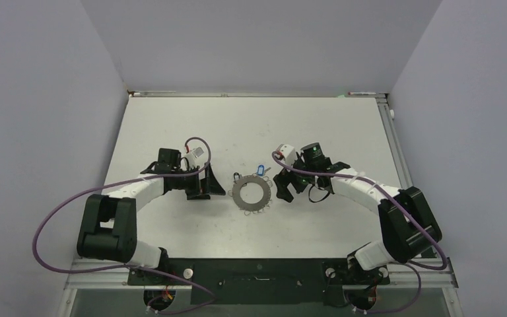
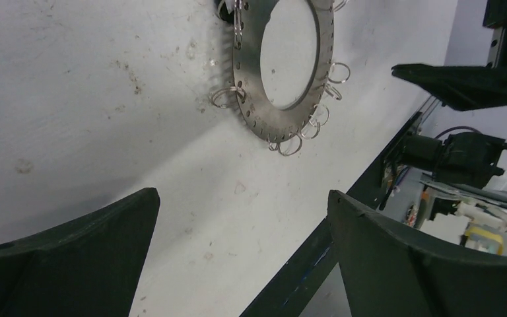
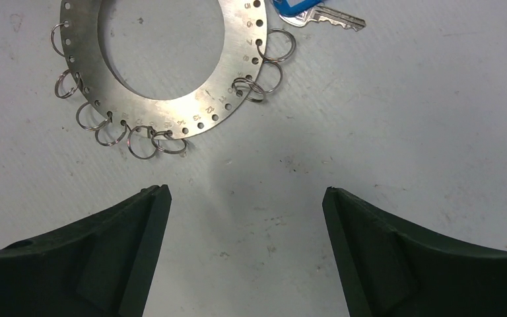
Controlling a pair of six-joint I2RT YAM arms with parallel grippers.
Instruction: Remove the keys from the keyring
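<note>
dark fingers of the right gripper (image 3: 245, 198) stand spread wide and empty, low over the table (image 3: 403, 119). ahead and to their left lies the keyring (image 3: 171, 112), flat, wire loops (image 3: 142, 142) along its rim. the blue-headed key (image 3: 304, 12) sits farther ahead, just beside that rim, blade running crosswise to the right. the left gripper (image 2: 243, 198), likewise agape and empty, faces the ring from the opposite side; the right arm looks the nearer to that key.

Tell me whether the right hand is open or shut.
Open. In the right wrist view the right hand has its fingers spread wide, with the table showing between them and nothing held.
</note>
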